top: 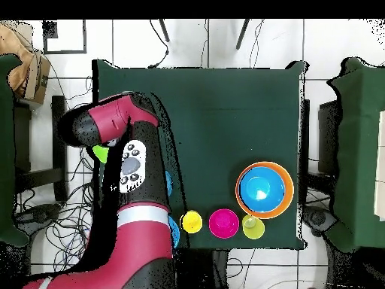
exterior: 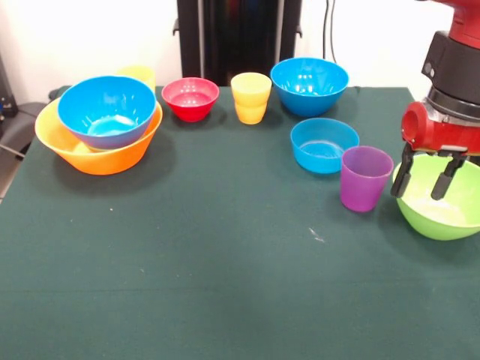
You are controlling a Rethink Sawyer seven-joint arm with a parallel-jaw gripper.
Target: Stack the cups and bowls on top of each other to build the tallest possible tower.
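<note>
Front view, left to right on the dark green table [exterior: 225, 277]. Huge glossy orange-yellow plastic bowl [exterior: 97, 154] at far left with a large blue plastic bowl [exterior: 107, 110] nested inside it; this is the tower so far. A yellow plastic cup [exterior: 139, 75] peeks out just behind it. Next, small red plastic bowl [exterior: 190, 98], then a second yellow tapered cup [exterior: 250, 97], then another large blue bowl [exterior: 309, 85] further back. Nearer the camera, shallow blue bowl [exterior: 323, 145], with the translucent purple cup [exterior: 365, 178] just beside it. At far right, large lime green bowl [exterior: 444, 199]. Gripper [exterior: 425, 178] hangs over the green bowl's near-left rim, fingers apart, holding nothing.
</note>
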